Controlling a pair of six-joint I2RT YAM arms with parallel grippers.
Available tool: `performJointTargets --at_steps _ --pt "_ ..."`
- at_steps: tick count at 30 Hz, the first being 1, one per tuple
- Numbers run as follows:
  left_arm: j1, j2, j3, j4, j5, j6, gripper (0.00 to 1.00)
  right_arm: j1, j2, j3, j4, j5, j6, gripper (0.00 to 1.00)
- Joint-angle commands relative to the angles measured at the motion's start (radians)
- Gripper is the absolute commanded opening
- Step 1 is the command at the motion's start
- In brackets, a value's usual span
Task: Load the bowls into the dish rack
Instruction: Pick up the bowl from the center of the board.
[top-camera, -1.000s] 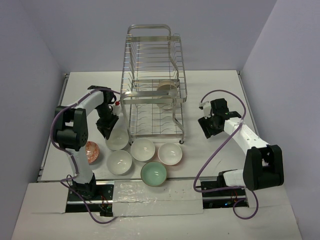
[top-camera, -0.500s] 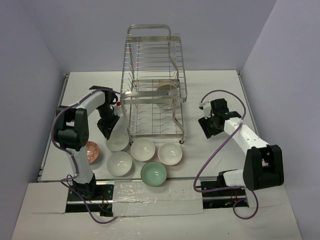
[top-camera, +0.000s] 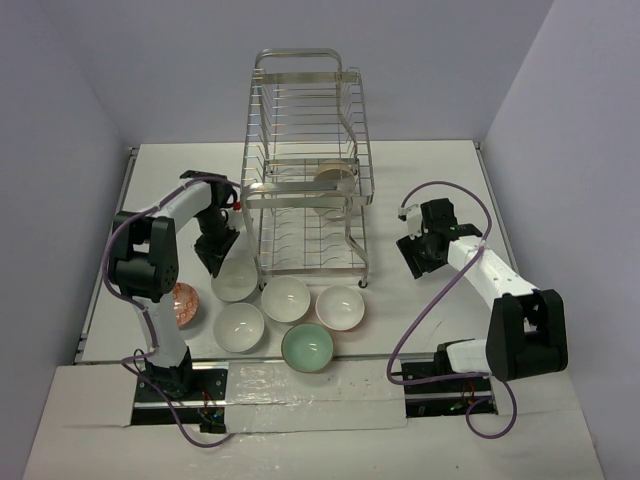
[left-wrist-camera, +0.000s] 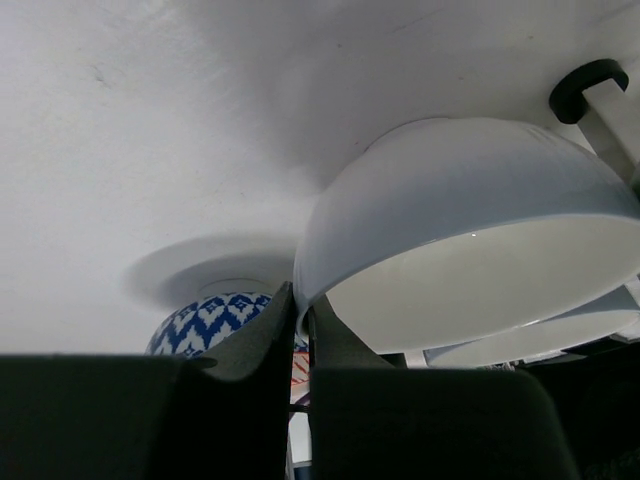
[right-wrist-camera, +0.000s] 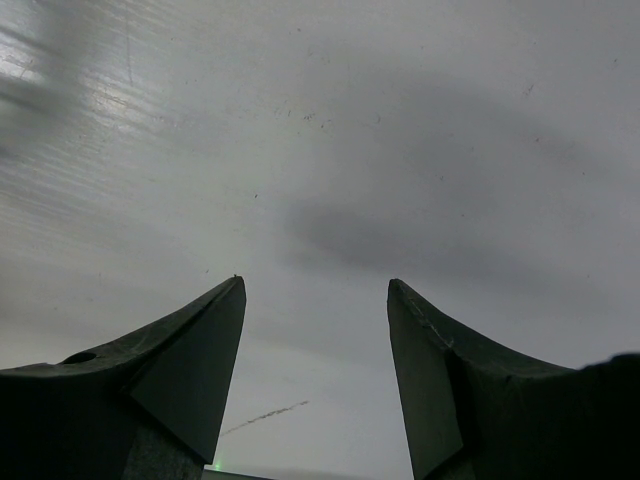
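Left wrist: my left gripper grips a round white ceramic bowl beside the silver wire rack. My right gripper gapes.

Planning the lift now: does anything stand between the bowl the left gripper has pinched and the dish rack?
Nothing visible does. The left gripper is shut on the rim of the white bowl, right beside the dish rack at its front left corner. The other loose bowls lie further from it, off that path.

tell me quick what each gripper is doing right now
left gripper: closed on the rim of a white bowl
right gripper: open, holding nothing
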Motion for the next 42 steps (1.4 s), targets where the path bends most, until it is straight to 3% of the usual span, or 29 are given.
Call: performJointTargets --at_steps 1,20,34,42 --pt "-0.003 -0.014 0.064 -0.002 -0.018 -0.018 0.0 -0.007 -0.011 -0.002 0.024 0.002 -0.007 0.66" --pt "0.008 -0.066 0.135 0.044 -0.01 -0.102 0.0 -0.007 -0.007 0.001 0.02 -0.011 -0.006 0.66" --pt "0.085 -0.169 0.052 0.245 0.043 -0.171 0.0 -0.006 0.017 0.008 0.02 -0.008 0.006 0.66" --pt "0.135 -0.254 -0.052 0.45 0.049 -0.213 0.0 -0.007 0.043 0.011 0.021 0.007 0.02 0.66"
